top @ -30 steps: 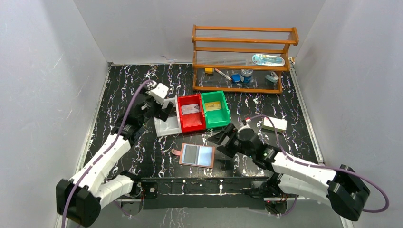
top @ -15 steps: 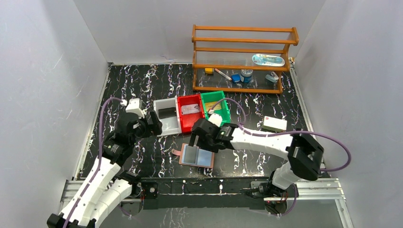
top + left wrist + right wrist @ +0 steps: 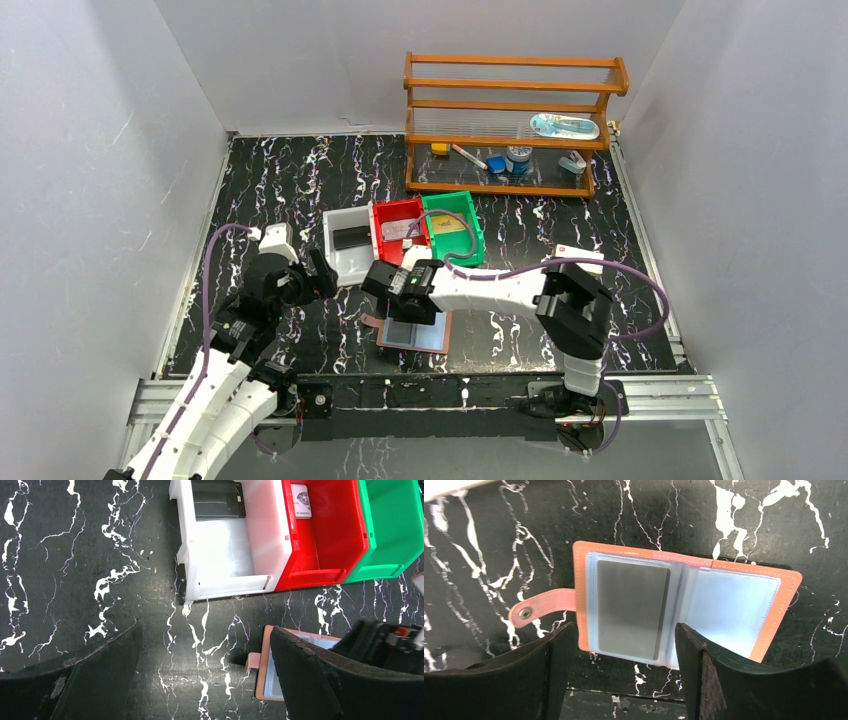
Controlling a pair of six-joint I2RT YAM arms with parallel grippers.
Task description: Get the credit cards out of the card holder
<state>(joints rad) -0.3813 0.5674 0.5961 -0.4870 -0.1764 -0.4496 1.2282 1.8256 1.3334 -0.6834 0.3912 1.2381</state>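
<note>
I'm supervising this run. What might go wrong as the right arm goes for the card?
The grey card sits fully inside its clear pocket, so the open right gripper may pinch plastic with it. The card holder lies unpinned, the left gripper off beside it, so a pull could drag it.

No legible text, number or brand was recorded in any view. On the white card (image 3: 300,500) lying in the red bin (image 3: 320,575), a small dark picture and lines of fine print are seen from the left wrist view, but the print is too small to be read. A small red mark is noted on the white box (image 3: 582,255); its form cannot be resolved.
</note>
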